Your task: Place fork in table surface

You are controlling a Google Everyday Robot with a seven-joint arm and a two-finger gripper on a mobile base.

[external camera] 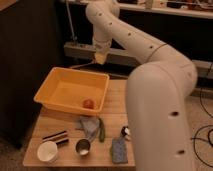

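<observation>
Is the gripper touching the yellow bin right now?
Apart. The camera view shows the gripper hanging above the yellow bin, with dark background plainly visible between them.

Arm (145,45): cream-white glossy shell of smooth, rounded tubular segments. It is slimmest just above the claw and thickens away from it into a broad, bulbous segment. Small dark round recesses are dotted along the shell.

Gripper (101,57): small, pale tan, closed, at the narrow wrist's lower end, upper middle of view.
</observation>
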